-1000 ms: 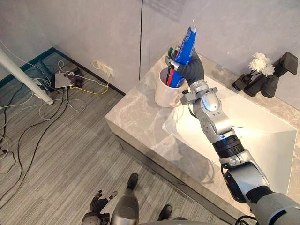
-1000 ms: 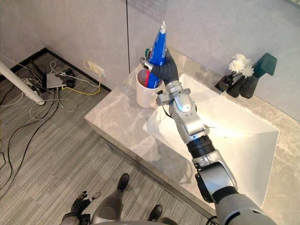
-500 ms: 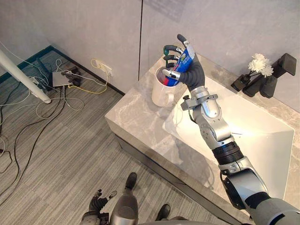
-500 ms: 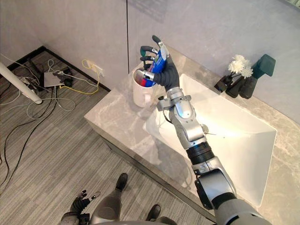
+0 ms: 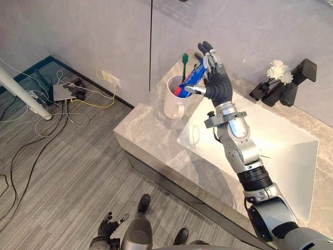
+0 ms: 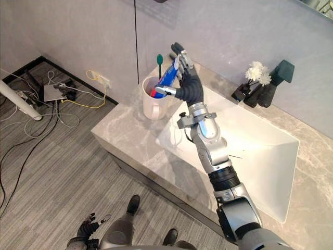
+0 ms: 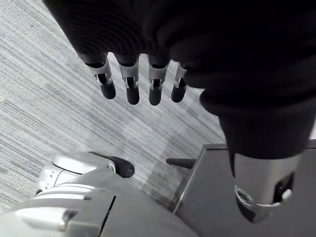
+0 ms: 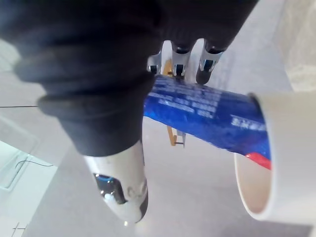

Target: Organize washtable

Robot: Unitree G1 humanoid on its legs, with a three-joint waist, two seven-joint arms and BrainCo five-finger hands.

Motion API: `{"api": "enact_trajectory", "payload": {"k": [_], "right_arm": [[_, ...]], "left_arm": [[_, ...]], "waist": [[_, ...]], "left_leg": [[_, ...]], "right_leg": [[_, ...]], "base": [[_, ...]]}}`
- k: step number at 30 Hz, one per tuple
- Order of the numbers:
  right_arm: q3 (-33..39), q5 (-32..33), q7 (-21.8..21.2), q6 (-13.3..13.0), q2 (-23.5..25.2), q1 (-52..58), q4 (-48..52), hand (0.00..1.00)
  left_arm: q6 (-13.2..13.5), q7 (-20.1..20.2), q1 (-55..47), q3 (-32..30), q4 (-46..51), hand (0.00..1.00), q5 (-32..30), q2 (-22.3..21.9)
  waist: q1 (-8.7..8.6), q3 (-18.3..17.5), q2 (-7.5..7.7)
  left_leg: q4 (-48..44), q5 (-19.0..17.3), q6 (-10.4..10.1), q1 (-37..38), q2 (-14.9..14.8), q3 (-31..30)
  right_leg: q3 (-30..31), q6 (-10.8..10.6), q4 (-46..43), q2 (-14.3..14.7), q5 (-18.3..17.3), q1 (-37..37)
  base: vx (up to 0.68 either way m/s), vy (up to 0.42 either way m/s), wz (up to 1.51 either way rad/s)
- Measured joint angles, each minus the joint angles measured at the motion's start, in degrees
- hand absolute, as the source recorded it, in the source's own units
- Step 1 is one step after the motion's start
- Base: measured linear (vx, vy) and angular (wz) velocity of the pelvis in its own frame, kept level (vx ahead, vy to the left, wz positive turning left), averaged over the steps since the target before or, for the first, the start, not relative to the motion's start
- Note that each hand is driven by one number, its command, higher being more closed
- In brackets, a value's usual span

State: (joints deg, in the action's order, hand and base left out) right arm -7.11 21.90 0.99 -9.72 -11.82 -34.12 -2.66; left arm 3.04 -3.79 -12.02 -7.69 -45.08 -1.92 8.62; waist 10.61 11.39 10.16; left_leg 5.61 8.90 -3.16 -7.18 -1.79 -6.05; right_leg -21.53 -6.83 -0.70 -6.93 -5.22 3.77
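Plainly, in the left eye view the right hand [image 5: 214,86] stands beside the white cup [image 5: 173,103] at the back corner of the washtable [image 5: 151,138], its fingers [image 5: 209,56] straight and spread, gripping nothing. The blue toothpaste tube [image 5: 191,80] leans inside the cup, red end down, next to a green toothbrush [image 5: 184,60], so both stand off the counter. The right eye view gives the count: one cup, one tube, one toothbrush, one bunch of white flowers [image 6: 257,72]. The left wrist view shows the left hand [image 7: 129,84] hanging relaxed and empty above the floor. In the right wrist view the tube passes just beside the fingertips, with the thumb [image 8: 121,192] well apart
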Motion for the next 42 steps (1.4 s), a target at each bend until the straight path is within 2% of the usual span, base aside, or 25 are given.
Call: {"api": "enact_trajectory", "payload": {"k": [3, 7, 11, 12, 15, 18, 20, 24, 26, 28, 30, 32, 33, 37, 39, 41, 42], "right_arm": [[0.61, -0.08, 0.07, 0.01, -1.44, 0.01, 0.69, 0.0], [2.18, -2.57, 0.04, -0.07, -7.58, -0.48, 5.23, 0.0], [2.51, -6.3, 0.04, -1.24, -19.44, -6.18, 6.8, 0.0], [2.5, -7.08, 0.02, -1.54, -25.18, -8.33, 8.65, 0.0], [2.56, -9.13, -0.11, -4.91, -34.6, -11.5, 12.29, 0.0], [3.41, -9.71, -0.12, -6.83, -40.18, -13.05, 15.19, 0.0], [6.9, -10.66, -0.11, -8.56, -42.93, -12.95, 16.77, 0.0], [22.46, -11.42, 1.61, -11.04, -44.24, -8.67, 17.58, 0.0], [34.31, -11.82, 4.11, -11.96, -44.12, -0.99, 17.05, 0.0], [42.04, -11.77, 5.01, -12.26, -42.74, 4.94, 16.05, 0.0], [53.37, -11.52, 6.99, -11.63, -37.48, 14.83, 12.89, 0.0], [58.03, -11.24, 8.34, -10.17, -33.39, 20.35, 10.84, 0.0], [61.99, -11.27, 9.19, -8.84, -28.51, 25.98, 8.17, 0.0], [65.85, -14.59, 12.94, -4.73, -18.6, 34.84, 4.95, 0.0], [65.67, -18.02, 14.49, -2.15, -12.19, 39.55, 4.36, 0.0], [64.86, -21.11, 16.49, 0.8, -2.33, 44.57, 4.27, 0.0], [64.49, -21.58, 17.11, 1.46, 0.18, 45.75, 4.3, 0.0]], "left_arm": [[-0.01, 0.04, -0.37, 0.02, -0.02, 0.0, -0.02, 0.25], [0.0, 0.11, -0.42, 0.02, -0.1, 0.0, -0.34, 0.33], [0.02, 0.29, -1.12, -0.26, -1.76, 0.0, -0.56, 0.53], [0.07, 0.52, -1.73, -0.46, -1.81, 0.0, -1.01, 0.52], [0.09, 1.25, -2.07, -0.94, -3.05, 0.0, -1.1, 0.48], [0.16, 1.36, -2.12, -1.11, -4.24, 0.0, -1.68, 0.46], [0.21, 1.41, -2.09, -1.45, -4.97, 0.0, -2.67, 0.37], [0.25, 1.55, -1.93, -1.48, -5.64, 0.0, -2.79, 0.48], [0.28, 1.55, -1.92, -1.49, -6.39, 0.0, -2.78, 0.38], [0.27, 1.53, -1.93, -1.49, -6.78, 0.0, -2.78, 0.32], [0.21, 1.57, -1.79, -1.61, -7.4, 0.0, -2.77, 0.22], [0.2, 1.73, -1.69, -1.93, -7.39, 0.0, -2.77, -0.14], [0.16, 1.95, -1.65, -2.01, -7.39, 0.0, -2.76, -0.58], [0.1, 2.51, -1.42, -2.05, -7.35, 0.0, -2.78, -1.58], [0.13, 2.53, -1.29, -2.33, -7.15, 0.0, -2.81, -2.19], [0.03, 2.54, -1.25, -5.39, -6.45, 0.0, -2.85, -3.85], [0.02, 2.47, -1.24, -6.17, -5.95, 0.0, -2.79, -4.58]], "waist": [[-0.45, -0.4, 0.3], [-0.62, -0.82, 0.51], [-2.79, -2.84, 0.46], [-3.56, -3.65, 0.44], [-4.3, -5.09, 0.21], [-5.77, -5.96, -0.09], [-6.76, -6.63, -0.19], [-8.56, -7.92, -0.67], [-9.41, -9.37, -1.11], [-10.1, -9.97, -1.52], [-11.62, -11.0, -2.08], [-12.5, -11.63, -2.64], [-13.23, -12.26, -3.61], [-14.68, -13.11, -4.66], [-14.75, -13.38, -5.13], [-14.77, -13.46, -5.23], [-14.77, -13.45, -5.24]], "left_leg": [[-0.01, 0.0, 0.0, 0.15, -0.02, 0.25], [0.0, -0.01, 0.0, 0.91, -0.06, 0.78], [0.11, -0.03, -0.03, 1.07, -0.11, 1.17], [0.22, -0.06, -0.05, 1.09, -0.14, 1.52], [0.26, -0.29, -0.2, 1.35, -0.33, 2.17], [0.3, -0.45, -0.31, 1.66, -0.52, 3.2], [0.33, -0.66, -0.4, 1.94, -0.81, 3.94], [0.35, -0.78, -0.41, 2.0, -1.18, 5.01], [0.36, -0.88, -0.38, 1.93, -1.19, 6.08], [0.36, -0.91, -0.35, 1.92, -1.18, 6.4], [0.38, -0.92, -0.33, 1.92, -1.17, 6.56], [0.38, -0.98, -0.33, 1.92, -1.27, 7.13], [0.38, -1.02, -0.32, 1.88, -1.34, 7.54], [0.38, -1.2, -0.37, 2.03, -1.38, 7.83], [0.38, -1.39, -0.49, 2.34, -1.63, 8.56], [0.36, -1.64, -0.63, 2.86, -2.27, 10.35], [0.36, -1.69, -0.64, 2.97, -2.33, 10.66]], "right_leg": [[0.51, 0.0, 0.01, -0.02, 0.01, 0.03], [1.21, 0.0, 0.17, -0.07, 0.02, 0.54], [1.37, 0.01, 0.78, 0.02, 0.07, 0.86], [1.46, 0.03, 0.93, 0.04, 0.08, 0.86], [2.2, 0.06, 1.0, 0.1, 0.1, 0.56], [2.95, 0.15, 1.01, 0.14, 0.16, 0.47], [3.96, 0.21, 0.98, 0.24, 0.21, 0.18], [4.85, 0.55, 1.18, 0.5, 0.48, -0.26], [5.77, 0.54, 1.08, 0.5, 0.48, -0.84], [6.28, 0.66, 0.99, 0.5, 0.59, -1.2], [6.75, 0.65, 0.97, 0.5, 0.65, -1.44], [7.46, 0.69, 0.96, 0.54, 0.71, -1.84], [7.84, 0.61, 1.03, 0.6, 0.82, -2.1], [8.2, 0.57, 1.16, 0.57, 0.82, -2.14], [8.86, 0.4, 1.21, 0.65, 0.72, -2.16], [9.39, 0.2, 1.19, 0.8, 0.57, -2.12], [9.52, 0.19, 1.19, 0.8, 0.58, -2.12]], "base": [[0.0, -0.008, -0.06], [0.0, -0.006, -0.05], [0.0, -0.003, -0.01], [0.01, -0.018, -0.08], [0.02, -0.022, -0.16], [0.0, -0.01, -0.17], [-0.02, -0.009, -0.26], [-0.03, -0.009, -0.12], [-0.01, 0.002, -0.16], [0.0, 0.002, -0.18], [-0.01, -0.001, -0.13], [-0.01, -0.003, -0.18], [-0.02, -0.006, -0.18], [0.0, -0.003, -0.08], [0.01, -0.01, -0.17], [0.01, -0.027, -0.19], [0.02, -0.024, -0.18]]}}
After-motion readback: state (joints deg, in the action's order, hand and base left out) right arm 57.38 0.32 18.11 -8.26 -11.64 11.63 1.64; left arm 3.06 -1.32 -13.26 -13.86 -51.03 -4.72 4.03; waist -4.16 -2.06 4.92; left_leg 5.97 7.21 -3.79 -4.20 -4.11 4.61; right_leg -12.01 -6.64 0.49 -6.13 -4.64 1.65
